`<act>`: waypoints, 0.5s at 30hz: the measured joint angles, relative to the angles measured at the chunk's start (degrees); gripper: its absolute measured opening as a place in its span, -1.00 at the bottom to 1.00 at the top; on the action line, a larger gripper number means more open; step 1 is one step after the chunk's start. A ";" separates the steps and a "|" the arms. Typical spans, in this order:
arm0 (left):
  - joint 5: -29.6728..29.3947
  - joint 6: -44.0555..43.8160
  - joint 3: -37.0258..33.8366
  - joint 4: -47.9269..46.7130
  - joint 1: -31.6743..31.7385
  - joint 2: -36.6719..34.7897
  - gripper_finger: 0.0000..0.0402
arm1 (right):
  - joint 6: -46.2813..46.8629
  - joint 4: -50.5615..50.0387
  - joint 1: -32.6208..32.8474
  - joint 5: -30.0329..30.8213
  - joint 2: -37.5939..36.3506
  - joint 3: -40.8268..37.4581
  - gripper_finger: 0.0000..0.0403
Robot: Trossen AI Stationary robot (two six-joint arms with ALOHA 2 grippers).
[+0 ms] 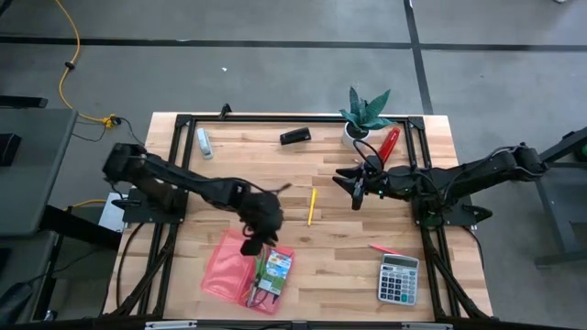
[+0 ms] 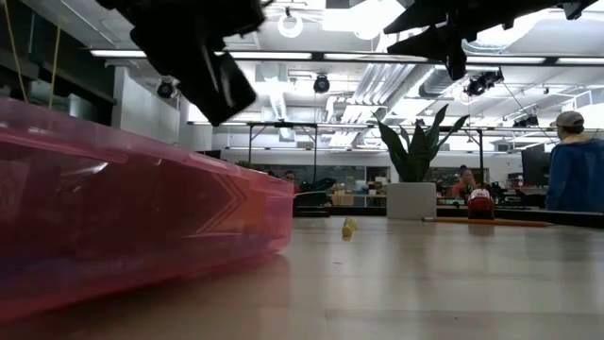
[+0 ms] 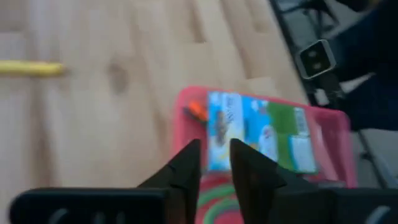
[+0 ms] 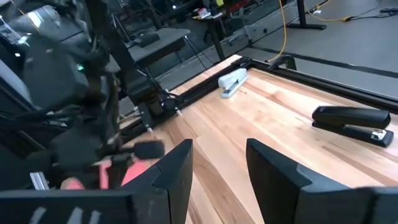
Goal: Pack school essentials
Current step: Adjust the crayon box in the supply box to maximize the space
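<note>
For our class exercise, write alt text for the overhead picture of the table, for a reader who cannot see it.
Two dark robot arms reach over a light wooden table; the left gripper hovers over a translucent pink plastic pouch with a small green-blue box lying in it. The right gripper hangs mid-table beside a thin yellow pencil. A grey calculator lies near the front right corner.

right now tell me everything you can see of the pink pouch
The pink pouch is a flat, translucent pink plastic case lying tilted near the table's front edge. It lies open with its lid to the left, and a green-blue box rests in its right half beside some thin items. The left claw hovers just above its upper edge with a small gap between the fingers, holding nothing visible. From the low view its side wall looks glossy.
</note>
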 joint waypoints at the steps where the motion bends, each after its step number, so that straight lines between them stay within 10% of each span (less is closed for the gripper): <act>1: 1.52 0.25 1.18 0.07 -0.06 1.83 -0.55 | 0.00 -0.16 0.00 -0.06 0.00 0.00 -0.29; 15: 10.57 5.49 10.60 -5.12 0.44 16.02 -0.11 | 0.01 -2.01 0.02 -1.54 0.00 0.00 -0.29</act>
